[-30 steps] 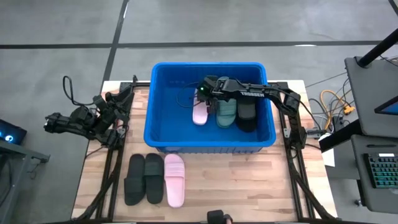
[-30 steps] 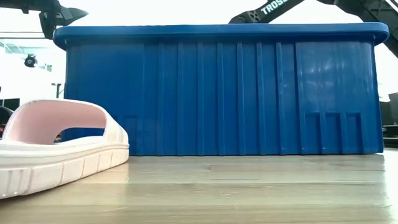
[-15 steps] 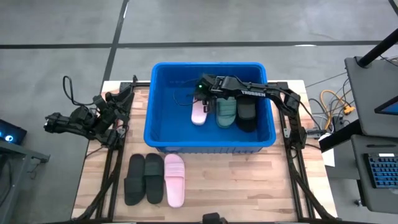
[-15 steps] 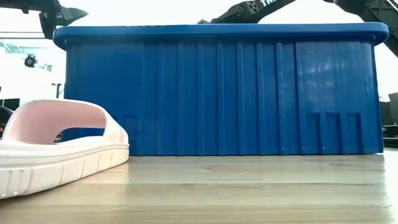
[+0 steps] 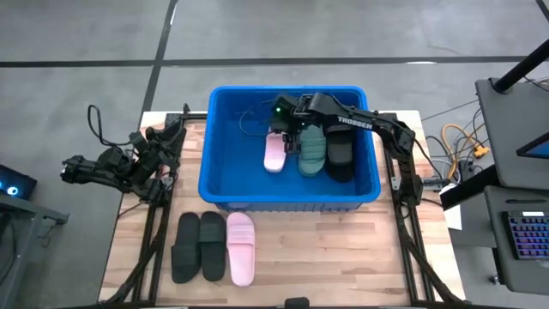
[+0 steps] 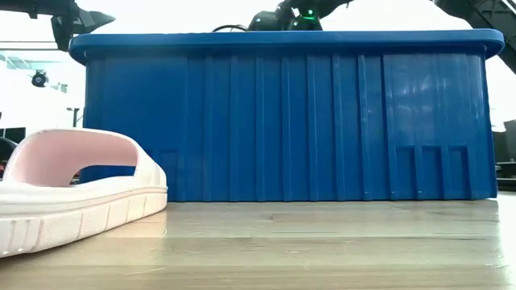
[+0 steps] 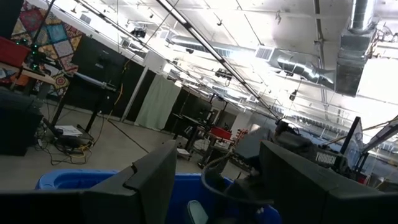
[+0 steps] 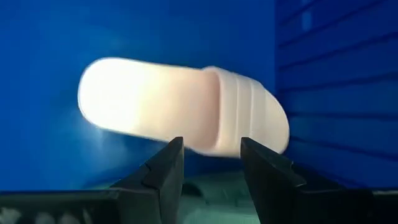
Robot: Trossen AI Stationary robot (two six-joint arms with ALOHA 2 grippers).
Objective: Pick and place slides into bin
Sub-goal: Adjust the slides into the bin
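The blue bin (image 5: 225, 129) stands at the table's far middle. Three slides lie side by side on its floor: pale pink (image 5: 274, 153), dark green (image 5: 312, 151) and black (image 5: 340, 156). My right gripper (image 8: 211, 163) hangs open above the pink slide (image 8: 186, 102), fingers pointing steeply down, with nothing between them. Three more slides rest on their soles near the table's front: two black (image 5: 186, 247) (image 5: 212, 245) and one pink (image 5: 241, 249). My left gripper (image 7: 214, 180) waits open at the table's left edge.
The bin's tall ribbed wall (image 6: 282, 121) fills the low view, with the pink slide (image 6: 72, 185) on the table in front of it. Bare wood lies to the right of the three slides (image 5: 343, 249). Cables and a desk (image 5: 515, 120) stand off the table's right.
My right gripper has risen inside the bin and has tipped a little, staying over the pink slide. The three slides in the bin lie where they were.
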